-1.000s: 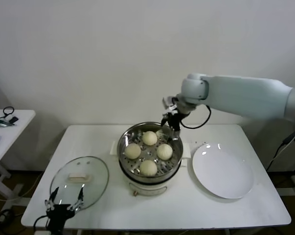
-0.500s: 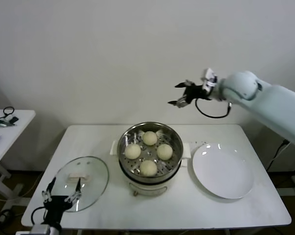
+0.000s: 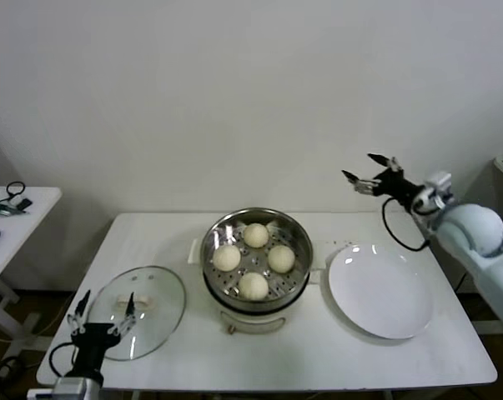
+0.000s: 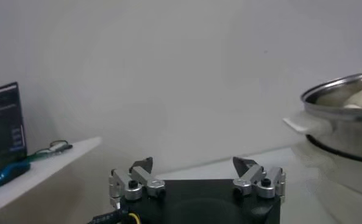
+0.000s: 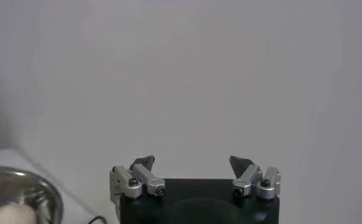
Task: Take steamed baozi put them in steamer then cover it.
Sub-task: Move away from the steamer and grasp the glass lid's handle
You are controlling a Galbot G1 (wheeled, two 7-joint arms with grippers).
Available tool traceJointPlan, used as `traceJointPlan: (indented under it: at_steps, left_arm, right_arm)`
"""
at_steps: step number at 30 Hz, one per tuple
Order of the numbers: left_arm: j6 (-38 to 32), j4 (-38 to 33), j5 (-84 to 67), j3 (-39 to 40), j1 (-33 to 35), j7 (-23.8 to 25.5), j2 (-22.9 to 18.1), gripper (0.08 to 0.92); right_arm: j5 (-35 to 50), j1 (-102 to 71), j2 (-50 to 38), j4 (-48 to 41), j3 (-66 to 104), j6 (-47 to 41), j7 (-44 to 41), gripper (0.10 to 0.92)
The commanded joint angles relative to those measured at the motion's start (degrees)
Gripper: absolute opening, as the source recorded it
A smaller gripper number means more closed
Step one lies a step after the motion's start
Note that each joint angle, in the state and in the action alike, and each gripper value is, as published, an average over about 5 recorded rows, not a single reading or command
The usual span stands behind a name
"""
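Four cream-white baozi [image 3: 254, 260] lie inside the shiny steel steamer [image 3: 294, 231], which stands on a white pot base at the middle of the table. The steamer's rim also shows in the left wrist view [image 4: 342, 92]. The clear glass cover [image 3: 166, 287] with its cream bar handle lies flat on the table at the front left. My left gripper [image 3: 103, 309] is open and empty, raised well above the cover's near edge. My right gripper [image 3: 369, 174] is open and empty, raised high at the right, above and behind the white plate, well away from the steamer.
A flat white plate [image 3: 379, 292] lies to the right of the steamer. A small side table [image 3: 30, 204] with cables stands at the far left. A bare white wall is behind the table.
My right arm has swung from the steamer's back rim up and away to the right, gripper open and empty. My left gripper has shifted slightly at the cover's near edge.
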Motion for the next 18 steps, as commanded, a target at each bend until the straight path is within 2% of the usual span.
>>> traceJointPlan:
  at_steps: [1,8,11,14,18]
  left_arm:
    - [-1.3,0.8,14.0,0.3,-0.4,-5.8,1.7,0.823]
    - [-3.4,1.9,43.2,0.4,0.1,-19.3,5.1,0.823]
    - [-3.6,3.4,54.9,0.7,1.1,-22.0,6.0,0.823]
    - [-3.2,8.3,66.1,1.7,0.8,-24.0,6.3,0.823]
    - [-2.6,18.7,77.3,3.0,-1.8,-27.6,6.4,0.823]
  right_arm:
    - [-10.2,-47.1,14.3,1.4,32.0,17.9,3.6,0.823]
    - [-11.1,-51.5,21.0,0.5,29.3,22.5,3.6,0.823]
    - [-11.5,-52.4,23.0,0.3,28.0,24.1,3.6,0.823]
    - [-11.7,-52.7,24.7,0.1,26.6,25.1,3.8,0.823]
    - [-12.3,-52.1,25.9,-0.4,25.1,25.7,4.1,0.823]
